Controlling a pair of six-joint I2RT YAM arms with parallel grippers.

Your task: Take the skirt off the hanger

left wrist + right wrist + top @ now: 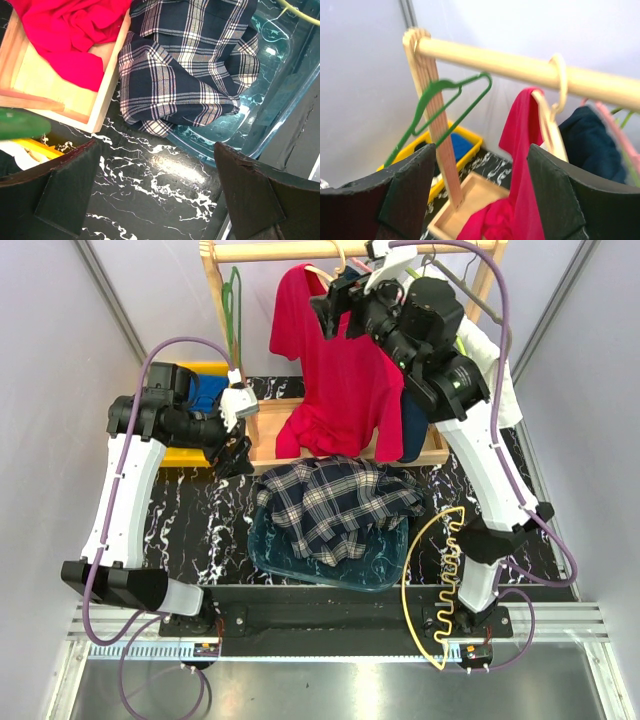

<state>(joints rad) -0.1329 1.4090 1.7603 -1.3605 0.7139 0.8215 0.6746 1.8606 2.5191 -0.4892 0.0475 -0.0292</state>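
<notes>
The right claw (482, 150) gapes wide and empty, up by the wooden rail (520, 65). Just ahead of it hangs the red T-shirt (520, 150). A navy garment sits beyond that to the claw's right on the pink hanger (615, 125). A green hanger (450, 97) dangles off left, with open air between. The left claw (155, 150), also spread and empty, hangs low, the plaid skirt (190, 60) just ahead of it.

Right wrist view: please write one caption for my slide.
Open right claw faces wooden rail: green hanger, red T-shirt, navy garment on pink hanger.
</notes>
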